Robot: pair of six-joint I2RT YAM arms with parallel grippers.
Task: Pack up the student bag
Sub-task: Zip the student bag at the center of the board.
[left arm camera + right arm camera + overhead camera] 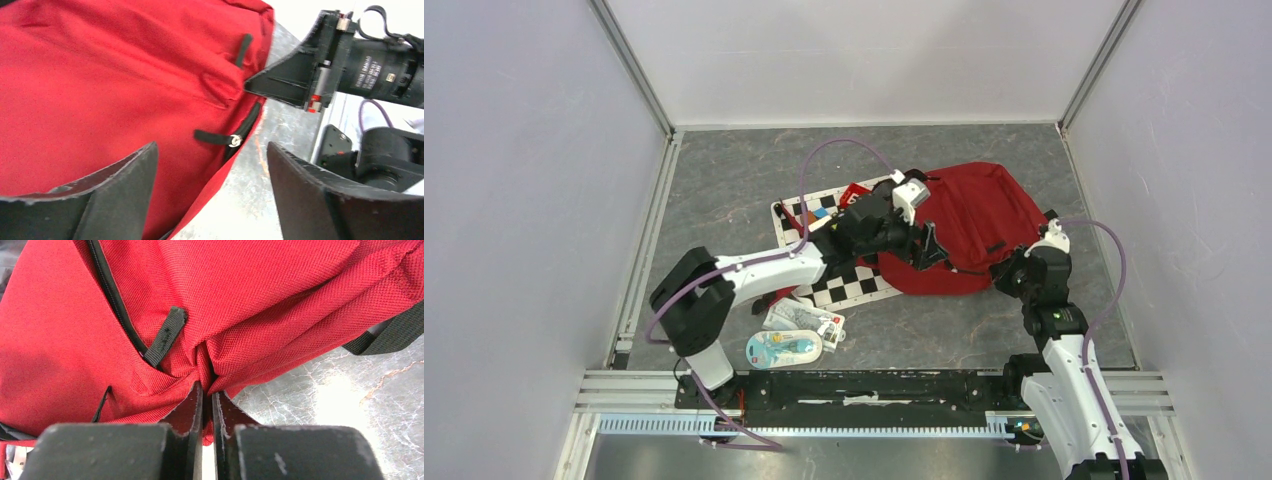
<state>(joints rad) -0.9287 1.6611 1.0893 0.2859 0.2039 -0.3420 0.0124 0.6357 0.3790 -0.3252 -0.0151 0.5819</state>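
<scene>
Right end effector (207, 390) pinches a fold of the student bag (979, 215); left end effector (210, 150) hangs spread wide above it.
Seen from overhead, the red bag lies at 3 o'clock on the grey surface (724, 170), long axis roughly 8 to 2 o'clock; which end is its top cannot be told. The left arm (764, 268) covers its 9 o'clock edge by a checkered mat (854, 290). Lettering on the right arm (380, 75) and print on packets (804, 320) at 7 o'clock are too blurred to read.
</scene>
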